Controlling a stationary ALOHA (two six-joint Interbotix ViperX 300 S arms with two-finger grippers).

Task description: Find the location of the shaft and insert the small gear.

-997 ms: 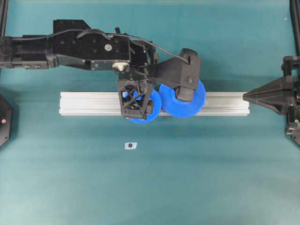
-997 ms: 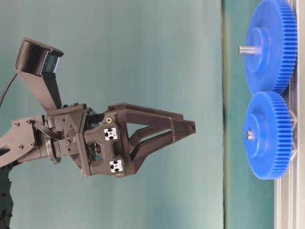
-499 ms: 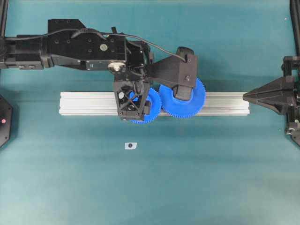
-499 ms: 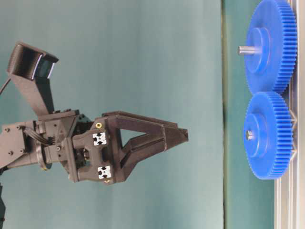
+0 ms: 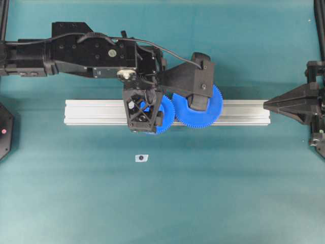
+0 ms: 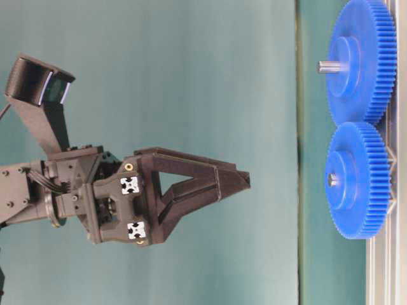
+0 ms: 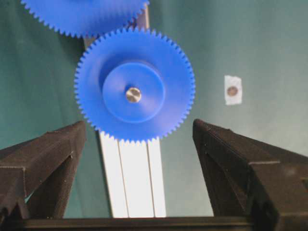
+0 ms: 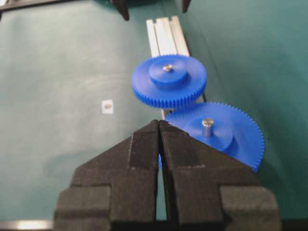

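The small gear [image 7: 144, 57] sits flat on the aluminium rail [image 5: 91, 112], meshed with the bigger blue gear [image 5: 213, 109]. A silvery shaft tip [image 7: 133, 94] shows in the middle of its hub. In the overhead view my left gripper [image 5: 145, 109] covers most of the small gear [image 5: 166, 116]. My left gripper [image 7: 138, 125] hangs open and empty above it, and the table-level view shows a wide gap between gripper [image 6: 245, 180] and gear [image 6: 356, 181]. My right gripper [image 5: 265, 104] is shut and empty off the rail's right end.
A tiny white patch with a dark round spot [image 5: 141, 158] lies on the teal mat in front of the rail. The bigger gear [image 8: 226, 139] carries a taller grey pin [image 8: 207, 126]. Dark fixtures stand at the left and right table edges.
My left gripper has drawn a little farther away from the gears and shifted slightly left and toward the front, still open. The gears and the right gripper have not moved.
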